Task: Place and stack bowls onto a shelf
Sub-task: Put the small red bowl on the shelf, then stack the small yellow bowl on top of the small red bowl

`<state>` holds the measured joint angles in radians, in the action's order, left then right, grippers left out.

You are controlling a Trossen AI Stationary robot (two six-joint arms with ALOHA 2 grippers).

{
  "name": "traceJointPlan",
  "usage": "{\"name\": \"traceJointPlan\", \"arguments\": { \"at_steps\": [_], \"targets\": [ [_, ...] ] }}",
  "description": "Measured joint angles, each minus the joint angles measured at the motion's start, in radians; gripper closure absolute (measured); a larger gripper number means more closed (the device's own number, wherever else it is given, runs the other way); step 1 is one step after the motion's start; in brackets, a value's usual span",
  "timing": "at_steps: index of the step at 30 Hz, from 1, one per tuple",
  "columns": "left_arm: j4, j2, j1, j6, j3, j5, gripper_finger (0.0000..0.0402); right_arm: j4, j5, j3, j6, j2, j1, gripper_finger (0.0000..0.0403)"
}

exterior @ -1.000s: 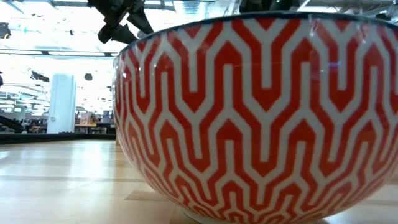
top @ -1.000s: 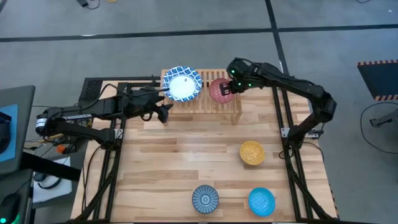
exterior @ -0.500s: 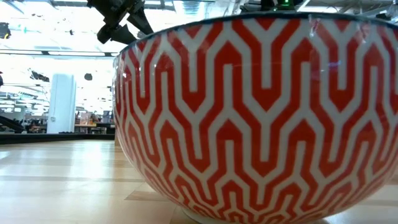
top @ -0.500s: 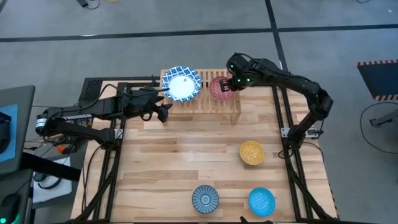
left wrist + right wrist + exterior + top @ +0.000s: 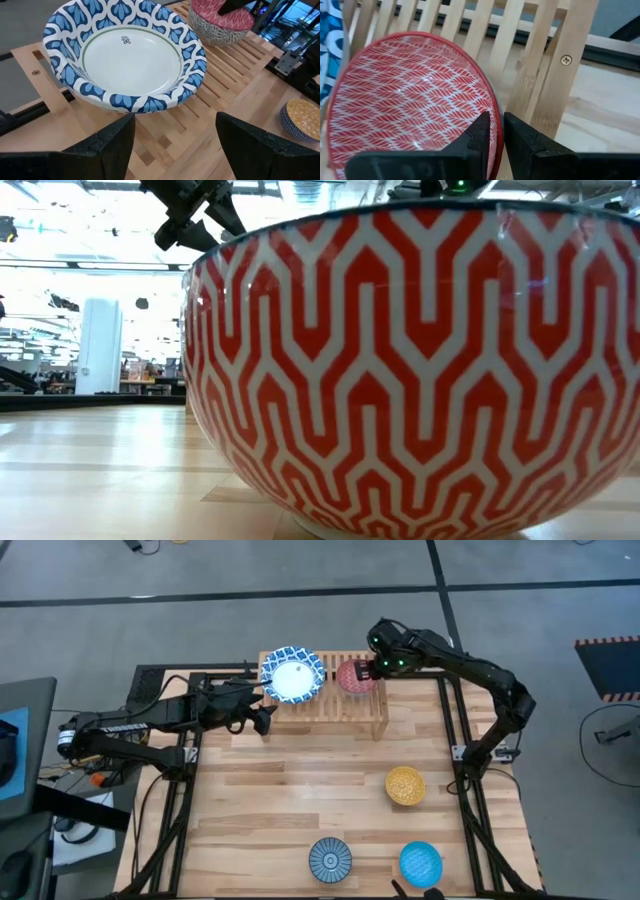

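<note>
a: shelf [image 5: 335, 700]?
b: light wood, slatted, at the table's [image 5: 260, 810] far edge. one wide blue-and-white bowl [image 5: 292, 674] sits on its left part; the red bowl [image 5: 354, 677] is over its right part, beside the wide bowl.

a: right gripper [image 5: 372, 667]?
b: over the shelf's right end. fingers [image 5: 525, 140] pinched close on the red bowl's rim, one inside, one outside.

a: left gripper [image 5: 266, 718]?
b: just in front of the shelf's left end, near the wide bowl. fingers [image 5: 112, 142] spread wide, holding nothing.

a: other bowls?
b: yellow bowl [image 5: 405, 785] on the table's right side; striped blue bowl [image 5: 329, 858] and plain blue bowl [image 5: 421, 862] side by side at the near edge. a red-and-white zigzag bowl [image 5: 420, 370] fills the low view; its place on the table cannot be told.
</note>
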<state>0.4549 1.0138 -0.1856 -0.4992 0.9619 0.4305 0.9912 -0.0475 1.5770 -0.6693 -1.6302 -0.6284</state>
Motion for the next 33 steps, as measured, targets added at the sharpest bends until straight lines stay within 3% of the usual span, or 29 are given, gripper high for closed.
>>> {"name": "traceJointPlan", "arguments": {
  "at_steps": [10,22,27,33],
  "targets": [
    [0.001,0.000,0.000,0.009,0.000,0.013,0.0141,-0.001,-0.002,0.083,0.036,0.001,-0.003,0.0290],
    [0.003,0.000,0.003,-0.020,0.000,0.002,0.0141,0.044,-0.003,0.101,0.073,0.001,-0.003,0.0187],
    [0.005,0.000,0.018,-0.021,0.000,0.000,0.0141,0.075,-0.014,0.101,0.084,0.021,-0.006,0.0176],
    [0.007,0.000,0.068,-0.055,0.000,-0.009,0.0141,0.153,-0.071,0.101,0.097,0.131,0.024,0.0175]
  ]
}}
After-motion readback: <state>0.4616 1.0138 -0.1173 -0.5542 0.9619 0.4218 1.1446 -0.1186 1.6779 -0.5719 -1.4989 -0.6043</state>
